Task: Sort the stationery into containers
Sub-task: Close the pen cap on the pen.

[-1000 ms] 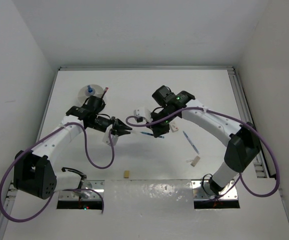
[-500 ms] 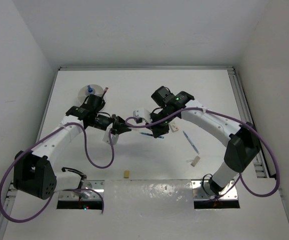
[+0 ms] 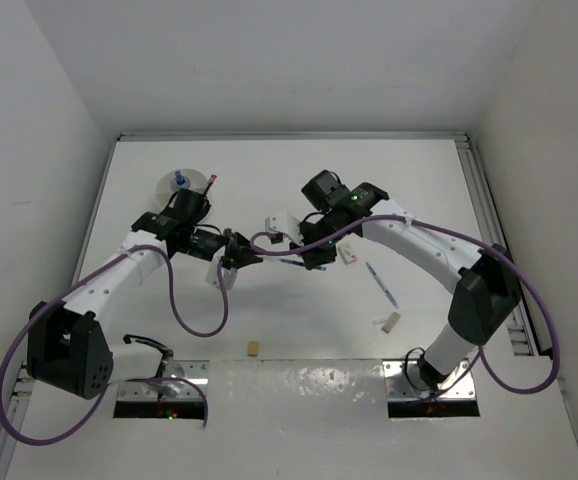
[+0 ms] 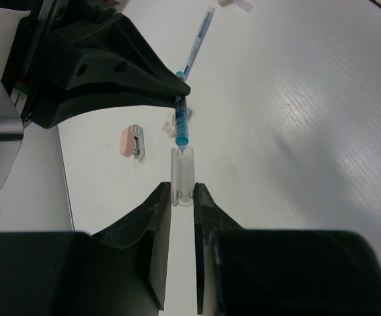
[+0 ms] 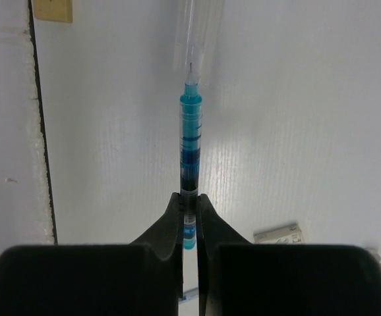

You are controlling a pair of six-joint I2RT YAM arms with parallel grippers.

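My right gripper (image 5: pixel 189 201) is shut on the blue pen (image 5: pixel 190 145), held by its rear end with the tip pointing away. My left gripper (image 4: pixel 182 191) is shut on a clear pen cap (image 4: pixel 182 176). The pen's tip (image 4: pixel 182 146) sits right at the cap's open mouth. In the top view both grippers meet above the table's middle, left gripper (image 3: pixel 250 258) facing right gripper (image 3: pixel 305 262). The round white container (image 3: pixel 166 187) stands at the far left, with a blue-capped bottle (image 3: pixel 180 180) in it and a red-and-blue pen (image 3: pixel 212 180) at its rim.
Another blue pen (image 3: pixel 380 284) lies on the table to the right. A pink eraser (image 3: pixel 348 255) lies under the right arm. A white block (image 3: pixel 391 321) and a tan block (image 3: pixel 254 348) lie nearer the front edge.
The right gripper has shifted slightly left with the pen, closing the gap to the cap in the left gripper. The left arm has barely moved.
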